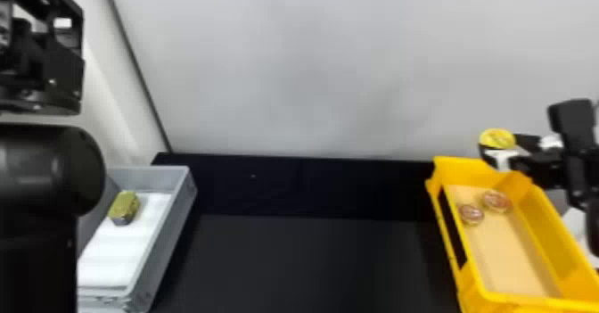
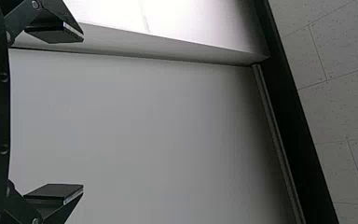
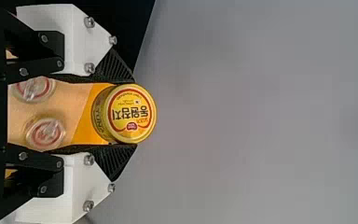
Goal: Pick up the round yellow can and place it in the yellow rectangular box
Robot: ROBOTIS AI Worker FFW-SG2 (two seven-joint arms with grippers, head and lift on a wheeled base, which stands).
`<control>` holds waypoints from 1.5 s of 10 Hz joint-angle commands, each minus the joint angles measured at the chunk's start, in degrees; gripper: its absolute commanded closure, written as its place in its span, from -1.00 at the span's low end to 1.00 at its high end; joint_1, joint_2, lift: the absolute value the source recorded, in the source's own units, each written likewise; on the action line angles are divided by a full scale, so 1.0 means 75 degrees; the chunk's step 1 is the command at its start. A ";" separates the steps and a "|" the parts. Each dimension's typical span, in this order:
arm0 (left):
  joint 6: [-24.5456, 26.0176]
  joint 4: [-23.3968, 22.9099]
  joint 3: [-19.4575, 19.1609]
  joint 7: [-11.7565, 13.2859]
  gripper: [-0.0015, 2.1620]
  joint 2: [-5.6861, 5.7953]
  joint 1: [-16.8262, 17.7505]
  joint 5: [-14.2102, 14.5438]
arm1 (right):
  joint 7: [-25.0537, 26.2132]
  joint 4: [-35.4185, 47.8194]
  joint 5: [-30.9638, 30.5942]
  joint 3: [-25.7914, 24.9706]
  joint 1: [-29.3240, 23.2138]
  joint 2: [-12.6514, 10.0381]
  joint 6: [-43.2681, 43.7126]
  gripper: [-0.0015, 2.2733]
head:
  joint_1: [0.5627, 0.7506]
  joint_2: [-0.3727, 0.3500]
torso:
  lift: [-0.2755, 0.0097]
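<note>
Claw (right one), above far rim of yellow box, clamping can

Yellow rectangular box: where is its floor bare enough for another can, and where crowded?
The near floor, between the long walls and near end, is bare. Two round tins crowd the far end; the right gripper holds the yellow can near that end.

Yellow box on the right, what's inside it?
Inside the yellow box are two small round cans, resting on its floor toward the far end. The near right corner runs out of the head view, so I can't tell what is there.
</note>
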State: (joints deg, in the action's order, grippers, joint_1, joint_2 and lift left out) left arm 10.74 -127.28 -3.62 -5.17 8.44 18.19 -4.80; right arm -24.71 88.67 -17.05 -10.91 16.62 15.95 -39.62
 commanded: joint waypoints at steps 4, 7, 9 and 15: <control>0.0009 -0.0022 -0.0022 0.0010 -0.87 0.0000 0.0000 -0.0004 | 0.0316 0.0083 0.0210 -0.0912 -0.0681 0.0158 -0.0298 -0.41 | 0.07 0.18 | 0.90; 0.0009 -0.0022 -0.0022 0.0021 -0.87 0.0000 0.0000 -0.0004 | 0.0457 -0.0444 0.0633 -0.1041 -0.0915 0.0170 -0.0157 -0.41 | 0.07 0.18 | 0.90; 0.0009 -0.0022 -0.0010 0.0021 -0.87 0.0000 0.0000 -0.0004 | 0.0504 -0.0913 0.0867 -0.1041 -0.1009 0.0170 -0.0063 -0.41 | 0.07 0.18 | 0.90; 0.0033 -0.0022 -0.0010 0.0033 -0.87 0.0012 0.0000 -0.0004 | 0.1219 -0.1968 0.2075 -0.0924 -0.1408 0.0170 0.0101 -0.41 | 0.07 0.18 | 0.90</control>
State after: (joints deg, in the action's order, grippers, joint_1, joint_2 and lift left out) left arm 10.99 -127.50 -3.69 -4.92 8.48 18.20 -4.81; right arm -15.89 74.92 -2.75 -17.98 6.38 17.20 -39.04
